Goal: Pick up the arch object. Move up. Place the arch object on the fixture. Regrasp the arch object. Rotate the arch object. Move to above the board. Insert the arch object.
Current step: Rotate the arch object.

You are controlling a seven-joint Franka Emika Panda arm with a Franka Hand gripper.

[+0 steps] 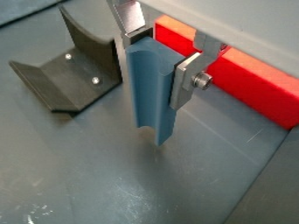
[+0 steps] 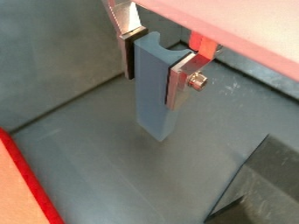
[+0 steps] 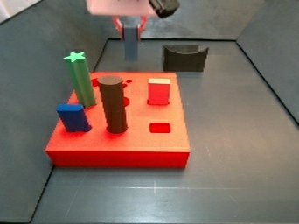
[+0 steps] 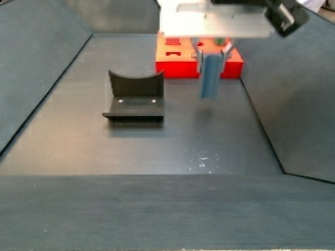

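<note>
The slim slate-blue elongated arch object (image 1: 152, 92) is clamped upright between the flat silver fingers (image 1: 187, 77) of the two-finger gripper (image 1: 156, 54), gripped near its top end; the same hold is seen in both wrist views, with the block (image 2: 156, 92) hanging down below the pads (image 2: 177, 79). A small notch is visible at the block's upper end in a wrist view. The block is carried clear of the grey floor (image 4: 157, 147), as shown in a side view where it (image 4: 209, 71) hangs below the gripper (image 4: 210, 46), just in front of the thick red square board (image 4: 177, 67). The dark grey, nearly black fixture with the U-shaped dip (image 4: 133, 96) stands apart to the left of the held block in that view, nothing resting on it. In a side view from the opposite end, the board (image 3: 128, 140) is near, bearing the green star peg (image 3: 80, 79), dark brown cylinder (image 3: 114, 105), short blue block (image 3: 73, 117) and red peg (image 3: 159, 90); the gripper (image 3: 131, 30) and block (image 3: 131, 42) are beyond its far edge, left of the fixture (image 3: 184, 58).
</note>
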